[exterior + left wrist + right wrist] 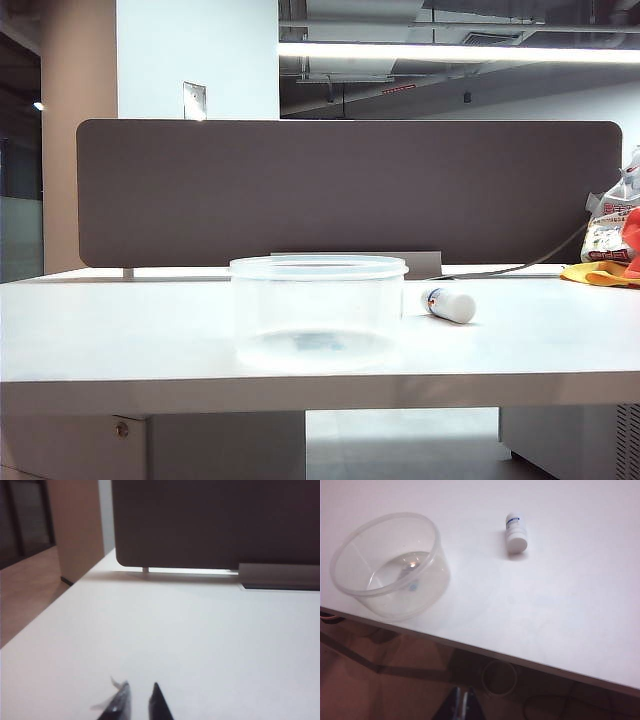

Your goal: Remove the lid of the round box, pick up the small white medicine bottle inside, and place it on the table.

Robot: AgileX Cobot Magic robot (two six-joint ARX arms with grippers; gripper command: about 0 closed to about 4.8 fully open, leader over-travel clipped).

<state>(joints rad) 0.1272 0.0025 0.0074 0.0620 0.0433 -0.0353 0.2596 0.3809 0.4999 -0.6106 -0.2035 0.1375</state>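
Task appears complete: box (pixel 318 308) stands open near the tabletop (pixel 120 330) front edge, bottle (pixel 450 303) lies beside it. Left pincer (pixel 138 700) is nearly closed; right pincer (pixel 461 702) is closed, empty.

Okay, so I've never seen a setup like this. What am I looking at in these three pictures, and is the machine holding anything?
It is a robot with two arms, each ending in a two-finger gripper. One picture is from a fixed camera facing the table. The other two are from cameras on the wrists.

On the table stands the round box, open and empty. The small white medicine bottle lies on its side beside it.

The right gripper is shut on nothing, out past the table's edge. The left gripper is well above bare table, with its fingers close together. Something thin and translucent shows at its tips, but I cannot tell whether it is the lid.
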